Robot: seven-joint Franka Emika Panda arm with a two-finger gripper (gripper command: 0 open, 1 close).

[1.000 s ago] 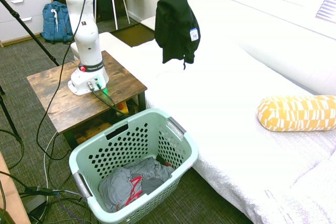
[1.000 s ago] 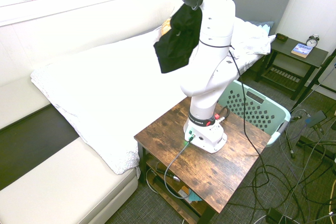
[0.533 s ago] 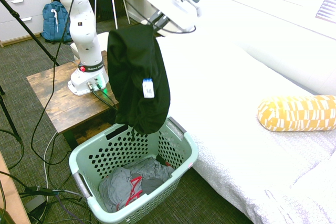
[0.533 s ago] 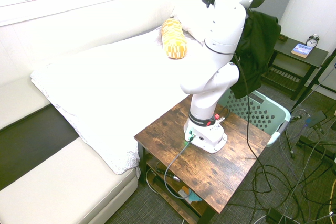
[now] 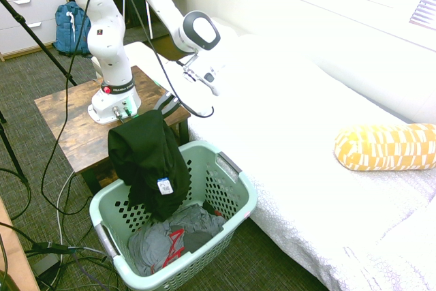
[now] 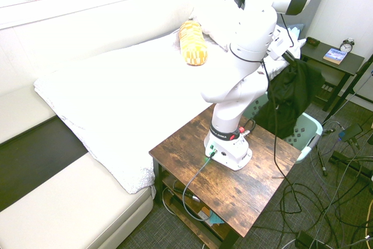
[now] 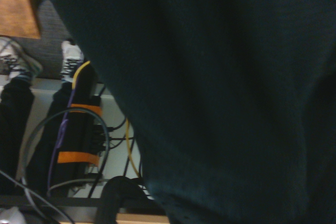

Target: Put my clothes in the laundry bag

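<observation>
The black garment (image 5: 151,165) hangs from the gripper (image 5: 158,109) over the near-table end of the mint-green laundry basket (image 5: 235,209), its lower part with the small white-and-blue tag (image 5: 163,186) already below the rim and just above the grey clothes with red trim (image 5: 170,238) on the basket floor. The fingers are hidden by the cloth, so it cannot be told how they stand. The wooden side table (image 5: 71,127) stands just beside the basket, and a yellow patterned bolster (image 5: 385,146) lies on the white bed (image 5: 293,134).
</observation>
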